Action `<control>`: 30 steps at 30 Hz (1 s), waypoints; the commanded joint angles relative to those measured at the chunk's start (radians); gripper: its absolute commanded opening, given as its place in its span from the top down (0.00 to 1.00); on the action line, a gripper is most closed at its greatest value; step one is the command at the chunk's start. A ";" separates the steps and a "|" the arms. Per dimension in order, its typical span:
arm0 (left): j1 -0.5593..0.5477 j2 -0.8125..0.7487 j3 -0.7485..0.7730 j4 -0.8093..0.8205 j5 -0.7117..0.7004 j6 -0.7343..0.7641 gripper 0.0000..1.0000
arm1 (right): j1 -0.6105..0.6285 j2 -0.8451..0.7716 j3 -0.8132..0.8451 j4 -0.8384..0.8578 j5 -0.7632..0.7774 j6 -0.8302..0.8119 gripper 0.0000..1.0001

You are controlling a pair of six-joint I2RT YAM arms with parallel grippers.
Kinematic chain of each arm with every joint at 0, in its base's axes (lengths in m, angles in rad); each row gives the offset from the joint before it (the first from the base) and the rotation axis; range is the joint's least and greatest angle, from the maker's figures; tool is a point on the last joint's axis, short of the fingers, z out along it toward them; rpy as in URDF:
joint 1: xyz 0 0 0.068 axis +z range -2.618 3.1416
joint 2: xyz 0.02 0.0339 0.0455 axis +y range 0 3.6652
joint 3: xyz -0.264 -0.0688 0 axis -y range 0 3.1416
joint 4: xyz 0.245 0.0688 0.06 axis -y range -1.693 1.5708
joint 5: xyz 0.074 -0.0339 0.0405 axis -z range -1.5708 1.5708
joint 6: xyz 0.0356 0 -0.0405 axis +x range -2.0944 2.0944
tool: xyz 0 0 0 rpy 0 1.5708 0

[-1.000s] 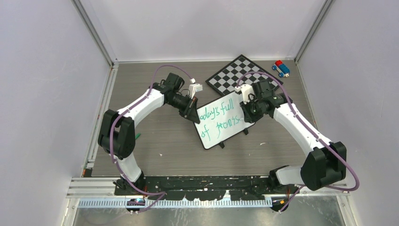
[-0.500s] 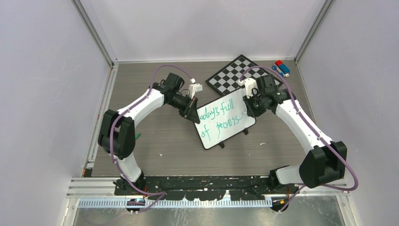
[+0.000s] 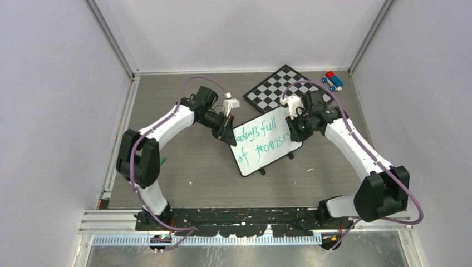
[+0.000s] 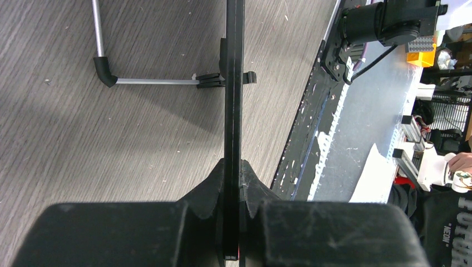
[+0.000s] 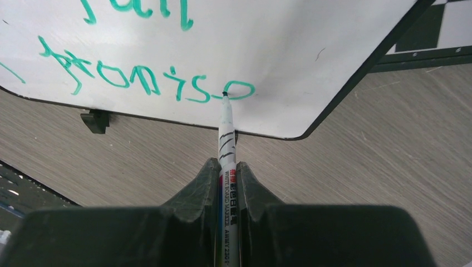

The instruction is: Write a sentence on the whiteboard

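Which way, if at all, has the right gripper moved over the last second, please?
Yes: the right gripper has edged slightly farther back, toward the chessboard, with its marker touching the whiteboard.

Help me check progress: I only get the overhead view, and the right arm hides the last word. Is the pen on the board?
Observer: Yes. In the right wrist view the pen tip appears to touch the board at the last green loop of the writing, after "promis".
Operator: Is the pen gripped?
Observer: The right hand is shut on it, with a finger against each side of the barrel.
Operator: And the left hand?
Observer: The left wrist view shows the left hand shut on the board's edge, with the board seen edge-on and its wire stand beside it.
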 commanded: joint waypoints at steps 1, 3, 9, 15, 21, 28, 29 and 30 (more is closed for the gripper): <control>-0.001 0.022 0.015 0.001 -0.048 0.013 1.00 | 0.003 -0.003 -0.034 0.028 -0.003 -0.020 1.00; -0.002 0.023 0.016 -0.001 -0.048 0.014 1.00 | 0.003 0.001 -0.044 0.030 0.008 -0.027 1.00; -0.002 0.021 0.015 -0.003 -0.051 0.016 1.00 | 0.001 -0.002 -0.042 0.042 0.072 -0.043 1.00; -0.001 0.022 0.017 -0.003 -0.050 0.015 1.00 | -0.012 -0.009 0.000 0.039 0.099 -0.046 1.00; -0.001 0.010 0.015 -0.004 -0.050 0.015 1.00 | -0.012 -0.026 0.030 -0.022 0.051 -0.046 1.00; -0.002 0.009 0.016 -0.003 -0.048 0.013 1.00 | -0.014 -0.045 0.020 -0.029 0.080 -0.058 1.00; -0.002 0.010 0.017 -0.002 -0.047 0.012 1.00 | -0.015 -0.038 0.020 -0.029 0.083 -0.059 1.00; -0.002 0.009 0.017 -0.002 -0.046 0.012 1.00 | -0.016 -0.030 0.020 -0.028 0.086 -0.063 1.00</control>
